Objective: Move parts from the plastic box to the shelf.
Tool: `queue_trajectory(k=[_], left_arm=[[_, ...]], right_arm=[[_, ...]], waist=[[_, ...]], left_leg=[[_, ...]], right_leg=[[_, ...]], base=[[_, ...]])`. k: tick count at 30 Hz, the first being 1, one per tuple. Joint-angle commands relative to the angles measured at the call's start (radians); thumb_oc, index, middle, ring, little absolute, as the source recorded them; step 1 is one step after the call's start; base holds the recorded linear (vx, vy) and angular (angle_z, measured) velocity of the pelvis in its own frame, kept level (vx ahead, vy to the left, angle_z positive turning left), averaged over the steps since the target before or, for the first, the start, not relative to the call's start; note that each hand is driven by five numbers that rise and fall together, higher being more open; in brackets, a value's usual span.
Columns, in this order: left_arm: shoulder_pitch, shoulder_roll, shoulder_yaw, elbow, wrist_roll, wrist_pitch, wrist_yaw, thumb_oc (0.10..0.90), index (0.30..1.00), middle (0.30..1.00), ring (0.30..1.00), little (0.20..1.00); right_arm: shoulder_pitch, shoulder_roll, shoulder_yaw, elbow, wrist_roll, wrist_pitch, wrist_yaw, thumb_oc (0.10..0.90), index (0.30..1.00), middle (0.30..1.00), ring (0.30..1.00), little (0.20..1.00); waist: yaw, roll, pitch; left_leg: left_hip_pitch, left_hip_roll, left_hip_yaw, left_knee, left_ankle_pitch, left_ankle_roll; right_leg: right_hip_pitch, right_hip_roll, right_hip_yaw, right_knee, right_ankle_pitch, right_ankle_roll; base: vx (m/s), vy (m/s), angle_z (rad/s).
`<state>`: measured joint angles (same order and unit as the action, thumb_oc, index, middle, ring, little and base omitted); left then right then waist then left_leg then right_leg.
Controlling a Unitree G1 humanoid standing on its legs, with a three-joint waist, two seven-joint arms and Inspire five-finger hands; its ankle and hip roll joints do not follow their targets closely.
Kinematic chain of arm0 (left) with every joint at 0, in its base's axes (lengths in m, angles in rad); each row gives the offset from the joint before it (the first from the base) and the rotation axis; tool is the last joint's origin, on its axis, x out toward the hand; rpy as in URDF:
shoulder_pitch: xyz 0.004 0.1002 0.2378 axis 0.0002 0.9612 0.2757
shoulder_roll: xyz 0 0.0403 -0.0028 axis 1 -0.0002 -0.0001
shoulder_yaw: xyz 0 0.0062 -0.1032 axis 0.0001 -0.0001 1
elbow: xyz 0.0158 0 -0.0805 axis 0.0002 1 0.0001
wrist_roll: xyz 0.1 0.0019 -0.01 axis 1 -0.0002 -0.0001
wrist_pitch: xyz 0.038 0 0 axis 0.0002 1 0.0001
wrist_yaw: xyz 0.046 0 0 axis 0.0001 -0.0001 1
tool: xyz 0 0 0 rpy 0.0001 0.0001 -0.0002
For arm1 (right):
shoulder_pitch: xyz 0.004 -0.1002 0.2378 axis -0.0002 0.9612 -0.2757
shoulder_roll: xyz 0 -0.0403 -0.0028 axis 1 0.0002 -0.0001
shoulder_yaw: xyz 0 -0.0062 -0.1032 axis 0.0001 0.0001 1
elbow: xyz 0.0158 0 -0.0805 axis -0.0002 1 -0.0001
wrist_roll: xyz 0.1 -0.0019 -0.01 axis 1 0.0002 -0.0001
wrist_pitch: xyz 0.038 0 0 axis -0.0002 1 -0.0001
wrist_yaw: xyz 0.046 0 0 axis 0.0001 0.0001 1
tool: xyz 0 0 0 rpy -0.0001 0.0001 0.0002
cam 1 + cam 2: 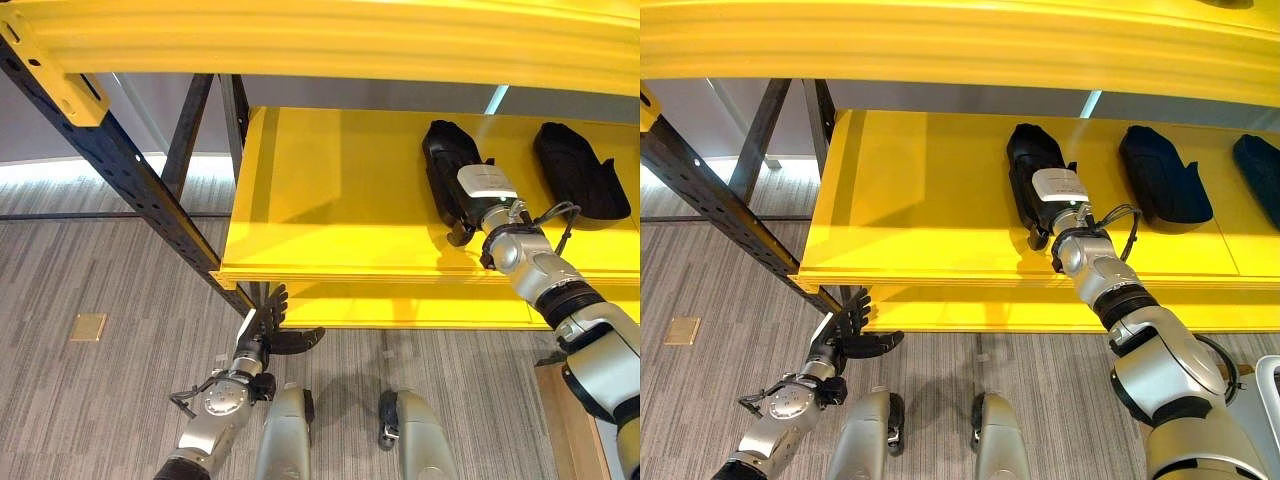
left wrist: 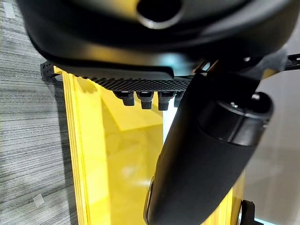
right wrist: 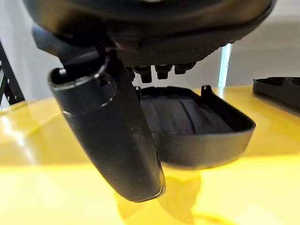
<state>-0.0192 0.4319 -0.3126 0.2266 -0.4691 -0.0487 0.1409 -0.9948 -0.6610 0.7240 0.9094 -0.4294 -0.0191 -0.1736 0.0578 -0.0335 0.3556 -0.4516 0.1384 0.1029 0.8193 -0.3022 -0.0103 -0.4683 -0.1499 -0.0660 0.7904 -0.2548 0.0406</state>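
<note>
A black moulded part (image 1: 445, 148) lies on the yellow shelf (image 1: 330, 200), its hollow side up in the right wrist view (image 3: 201, 126). My right hand (image 1: 457, 212) reaches over the part's near end with fingers (image 3: 161, 70) straight above it and the thumb (image 3: 112, 136) hanging down in front, apart from the part. A second black part (image 1: 575, 170) rests to its right, and a third (image 1: 1260, 165) lies further right. My left hand (image 1: 272, 325) hangs open and empty below the shelf's front edge, fingers spread.
A yellow beam (image 1: 330, 40) crosses overhead, close above the shelf. A dark slanted upright (image 1: 120, 160) stands at the shelf's left end. The shelf's left half is bare. A wooden edge (image 1: 570, 420) shows at lower right; a brass floor plate (image 1: 88, 327) lies left.
</note>
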Motion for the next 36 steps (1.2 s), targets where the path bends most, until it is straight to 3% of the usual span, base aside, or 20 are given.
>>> queue_trajectory(k=[1, 36], left_arm=[[-0.028, 0.032, -0.019, -0.070, -0.032, -0.117, -0.015, 0.900, 1.000, 1.000, 1.000, 1.000], [-0.032, 0.049, -0.009, -0.079, -0.047, -0.121, -0.009, 0.900, 1.000, 1.000, 1.000, 1.000]], right_arm=[[-0.152, -0.063, -0.019, 0.013, -0.020, -0.003, -0.048, 0.900, 1.000, 1.000, 1.000, 1.000], [-0.266, -0.041, 0.016, 0.018, -0.027, 0.015, -0.068, 0.900, 1.000, 1.000, 1.000, 1.000]], waist=[[0.013, 0.010, -0.049], [0.026, 0.023, -0.045]], left_leg=[[0.038, 0.046, -0.096, -0.038, 0.004, -0.027], [-0.003, 0.036, -0.107, -0.018, 0.007, -0.028]], right_leg=[[0.026, -0.026, -0.016, -0.041, 0.031, 0.025], [-0.013, -0.030, -0.014, -0.024, 0.037, 0.027]], base=[[0.00, 0.000, 0.00], [0.00, 0.000, 0.00]])
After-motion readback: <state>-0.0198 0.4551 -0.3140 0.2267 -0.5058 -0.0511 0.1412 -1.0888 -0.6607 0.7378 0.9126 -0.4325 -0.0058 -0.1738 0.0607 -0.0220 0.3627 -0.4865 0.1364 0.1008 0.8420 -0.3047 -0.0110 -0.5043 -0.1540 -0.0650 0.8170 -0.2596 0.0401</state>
